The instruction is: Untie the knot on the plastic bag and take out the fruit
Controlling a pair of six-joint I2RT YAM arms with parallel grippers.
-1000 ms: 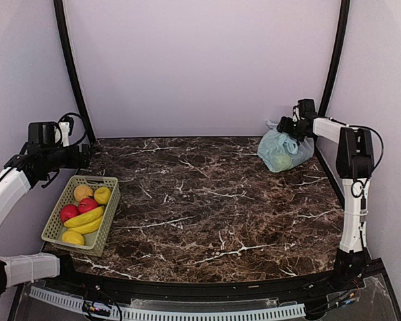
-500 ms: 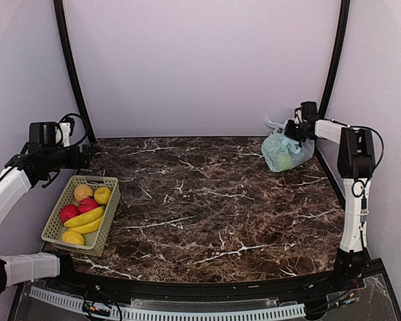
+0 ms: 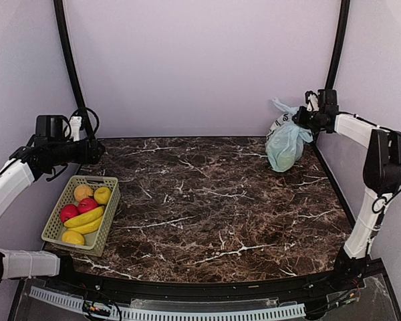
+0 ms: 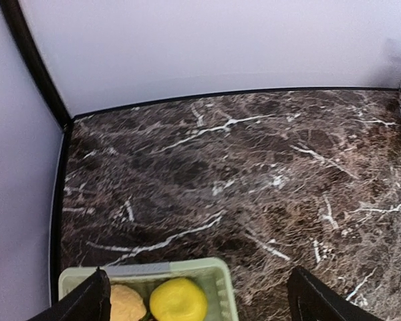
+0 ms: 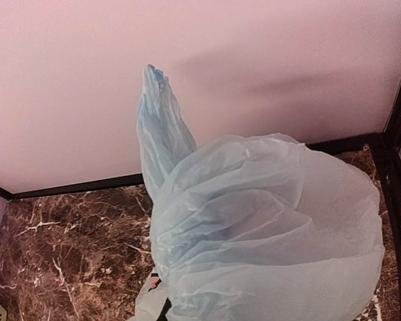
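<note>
The pale blue-green plastic bag [image 3: 284,144] hangs stretched at the back right corner, its bottom near the marble table [image 3: 207,200]. My right gripper [image 3: 301,120] is shut on the bag's bunched top. One loop handle [image 3: 279,107] sticks up beside it. In the right wrist view the plastic bag [image 5: 267,227] fills the lower middle and right and hides my fingers; the handle [image 5: 157,120] points upward. The knot is not distinguishable in the bunch. The fruit is hidden inside the bag. My left gripper [image 3: 97,150] hovers open at far left over the basket, as the left gripper [image 4: 197,304] with nothing between its fingers.
A light green basket [image 3: 110,217] at the left holds bananas [image 3: 85,221], red apples [image 3: 77,208] and yellow fruit [image 3: 102,194]; its corner [image 4: 214,267] shows under my left fingers. Black frame posts [image 3: 334,60] and walls close in the back corners.
My right gripper closed on the bag's top and rose, pulling the slumped bag up into a hanging shape. The left gripper shifted slightly to the right.
</note>
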